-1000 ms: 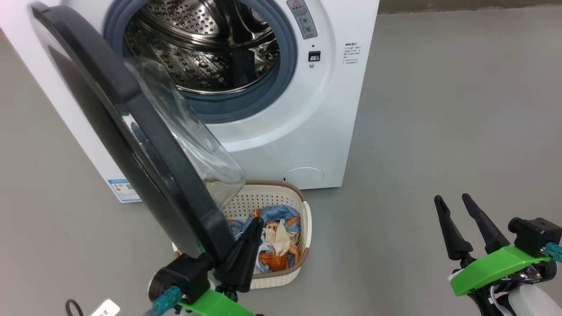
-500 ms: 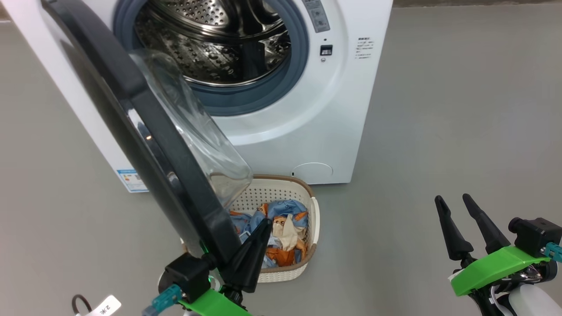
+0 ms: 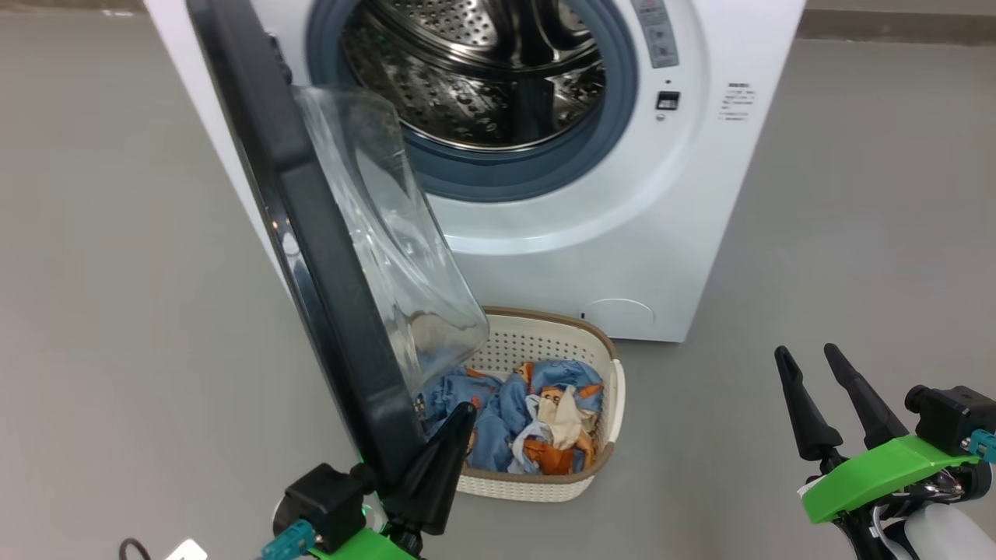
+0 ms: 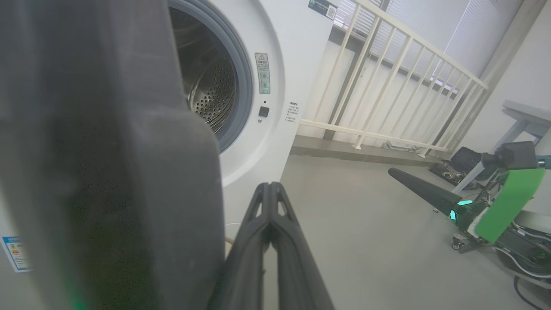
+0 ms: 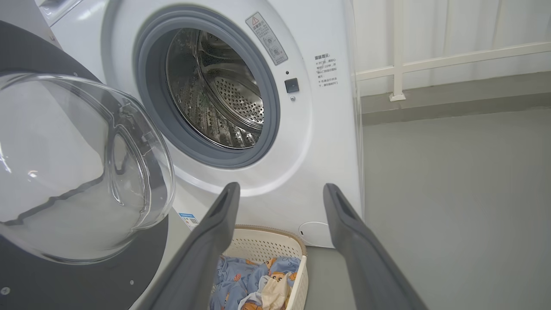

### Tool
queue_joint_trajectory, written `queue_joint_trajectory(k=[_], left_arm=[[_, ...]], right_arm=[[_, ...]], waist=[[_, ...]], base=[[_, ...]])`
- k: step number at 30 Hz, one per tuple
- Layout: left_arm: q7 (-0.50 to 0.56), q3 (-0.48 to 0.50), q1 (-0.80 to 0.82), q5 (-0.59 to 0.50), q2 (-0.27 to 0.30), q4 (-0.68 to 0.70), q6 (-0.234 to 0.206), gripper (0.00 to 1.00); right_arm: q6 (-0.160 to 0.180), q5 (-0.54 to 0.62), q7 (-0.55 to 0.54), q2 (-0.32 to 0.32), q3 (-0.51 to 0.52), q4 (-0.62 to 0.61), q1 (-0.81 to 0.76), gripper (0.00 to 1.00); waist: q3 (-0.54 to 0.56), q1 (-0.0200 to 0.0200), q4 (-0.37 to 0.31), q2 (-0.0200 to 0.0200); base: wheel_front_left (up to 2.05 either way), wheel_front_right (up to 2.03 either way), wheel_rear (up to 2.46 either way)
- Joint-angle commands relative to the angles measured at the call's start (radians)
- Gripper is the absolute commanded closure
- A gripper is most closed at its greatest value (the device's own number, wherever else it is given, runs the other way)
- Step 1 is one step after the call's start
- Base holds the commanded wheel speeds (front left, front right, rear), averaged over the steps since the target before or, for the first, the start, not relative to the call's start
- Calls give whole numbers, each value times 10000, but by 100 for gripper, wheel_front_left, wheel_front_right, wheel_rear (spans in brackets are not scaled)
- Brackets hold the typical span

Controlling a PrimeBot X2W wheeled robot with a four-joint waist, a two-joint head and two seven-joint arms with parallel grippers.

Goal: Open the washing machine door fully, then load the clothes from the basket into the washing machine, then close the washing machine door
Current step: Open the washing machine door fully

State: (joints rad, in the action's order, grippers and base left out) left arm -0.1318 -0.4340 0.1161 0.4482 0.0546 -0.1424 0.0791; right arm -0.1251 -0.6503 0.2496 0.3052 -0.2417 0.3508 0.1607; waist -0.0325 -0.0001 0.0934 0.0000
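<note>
- Grey floor (image 3: 817, 233) carries the washing machine (image 3: 700, 202), the basket (image 3: 545, 484) of clothes (image 3: 498, 424) just before it.
- Head view has shifted; washing machine door (image 3: 311, 233) stands partly open, clenched left gripper (image 3: 463, 414) beside its lower rim.
- Right gripper (image 3: 805, 354) spread, empty; more swing probably needed.

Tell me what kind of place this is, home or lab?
Probably a lab or test room, not a home. The washing machine stands by itself on a bare grey floor, a white railing runs behind it, and a small basket of clothes sits in front.
</note>
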Motion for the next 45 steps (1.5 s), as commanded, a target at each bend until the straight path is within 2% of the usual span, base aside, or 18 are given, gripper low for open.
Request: queue_joint_trajectory(k=[1, 26, 45], left_arm=[[25, 779, 297, 109, 434, 120, -301, 100], [475, 1084, -64, 317, 923, 539, -873, 100], [597, 2315, 193, 829, 1693, 164, -1395, 100]], right_arm=[[-56, -12, 122, 144, -78, -183, 234, 0], [-56, 28, 122, -122, 159, -148, 56, 0], [-56, 79, 122, -135, 253, -176, 166, 0]], waist=[[101, 1, 341, 0], [173, 1, 1901, 0], [-131, 1, 2785, 0]], base=[[0, 0, 0], [0, 0, 0], [0, 0, 0]])
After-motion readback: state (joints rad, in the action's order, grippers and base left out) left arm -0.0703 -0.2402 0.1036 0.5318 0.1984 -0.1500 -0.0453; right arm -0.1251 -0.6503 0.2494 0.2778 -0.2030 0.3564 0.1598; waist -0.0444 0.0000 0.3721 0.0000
